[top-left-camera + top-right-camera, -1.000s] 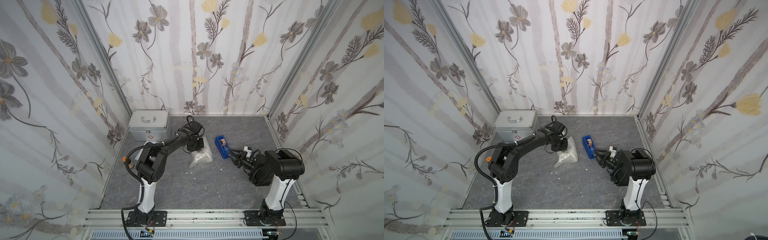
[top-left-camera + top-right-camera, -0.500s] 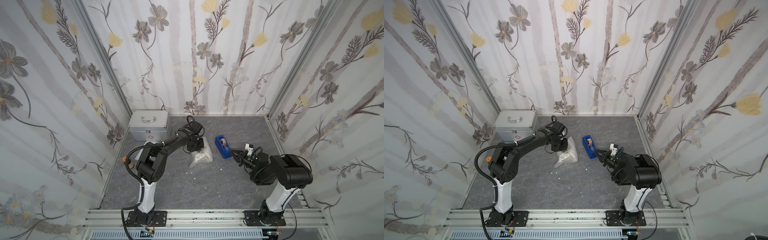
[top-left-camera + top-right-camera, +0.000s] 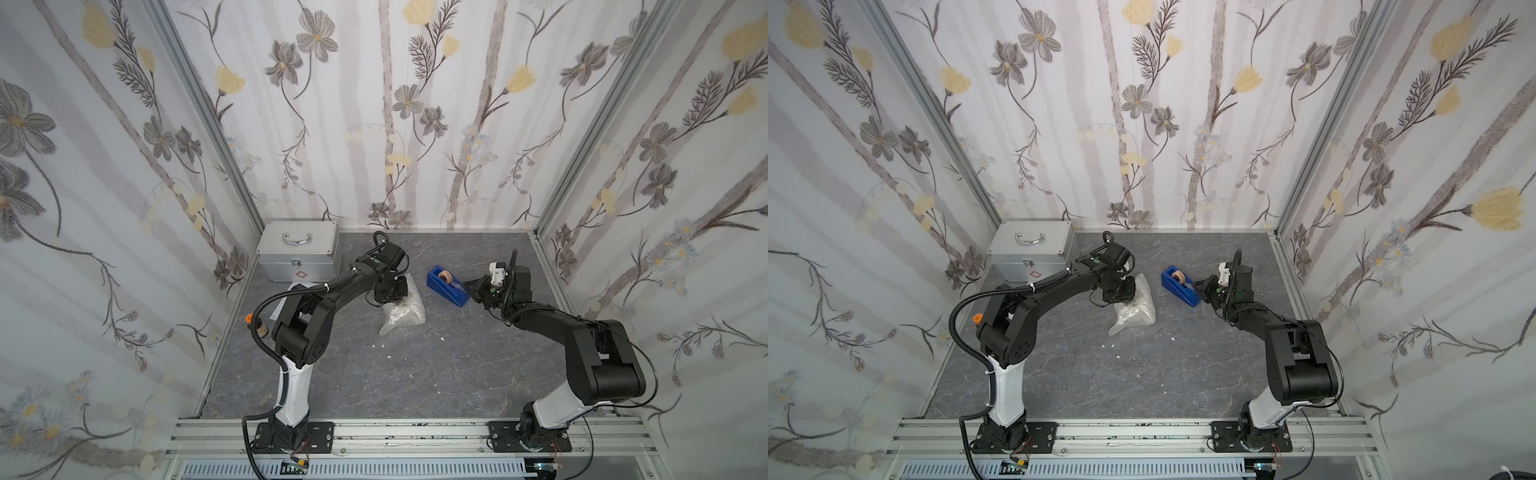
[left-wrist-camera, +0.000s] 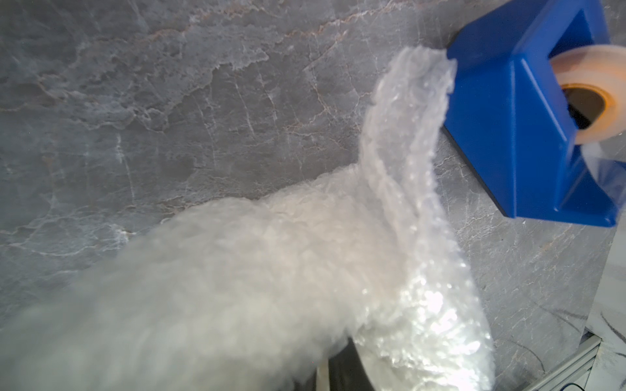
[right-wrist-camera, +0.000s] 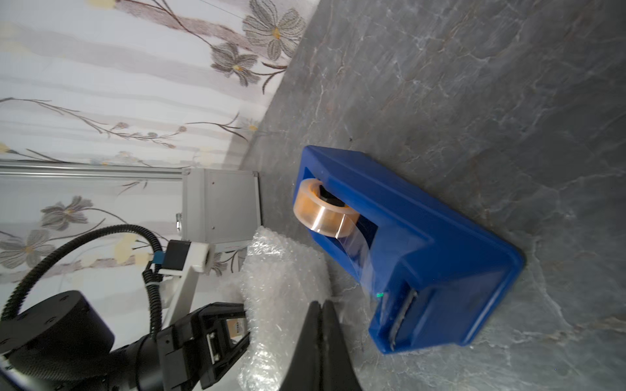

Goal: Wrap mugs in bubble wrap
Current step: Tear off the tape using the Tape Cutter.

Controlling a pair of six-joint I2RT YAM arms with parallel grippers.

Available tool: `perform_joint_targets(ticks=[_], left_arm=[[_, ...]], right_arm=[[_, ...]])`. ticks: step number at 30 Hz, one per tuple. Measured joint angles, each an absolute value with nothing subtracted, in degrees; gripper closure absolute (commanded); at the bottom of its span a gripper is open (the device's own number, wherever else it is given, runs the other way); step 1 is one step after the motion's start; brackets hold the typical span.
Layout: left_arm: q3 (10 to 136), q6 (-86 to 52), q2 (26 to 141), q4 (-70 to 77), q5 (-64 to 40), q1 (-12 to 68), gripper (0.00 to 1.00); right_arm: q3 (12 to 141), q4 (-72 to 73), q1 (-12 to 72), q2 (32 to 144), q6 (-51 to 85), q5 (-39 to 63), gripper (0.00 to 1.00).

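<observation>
The left gripper (image 3: 392, 300) pinches the soft, light bubble wrap (image 3: 402, 320) bundled on the surface (image 3: 415, 374). The fragile mug is presumably hidden inside, so hold loose folds. The right gripper (image 5: 321, 313), jaws together and seemingly empty, hovers beside the tape dispenser (image 5: 440, 257).

Colours from my end: the bubble wrap (image 3: 403, 316) is cloudy whitish-clear with little bubble dots. The tape dispenser (image 3: 446, 286) is solid bright blue, and its tape roll (image 5: 321, 211) looks amber-tan with a clear strip. The tabletop (image 3: 415, 374) is dark grey with pale marble veins. The case (image 3: 299, 249) is silver with a small red cross. The wallpaper (image 3: 374, 104) is off-white with grey stripes and grey and yellow flowers. The left arm (image 3: 307, 316) and right arm (image 3: 582, 353) are black with white lower links.
</observation>
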State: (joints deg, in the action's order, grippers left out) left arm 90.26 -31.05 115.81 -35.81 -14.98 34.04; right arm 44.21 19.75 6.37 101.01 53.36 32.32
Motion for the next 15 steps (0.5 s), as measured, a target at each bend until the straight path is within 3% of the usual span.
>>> perform_joint_targets(ticks=[15], left_arm=[[90.3,-31.0,115.8,-35.8,-15.0,34.0,0.88]], right_arm=[[61.6,-1.0,7.2,110.0,40.2,27.2,1.0]])
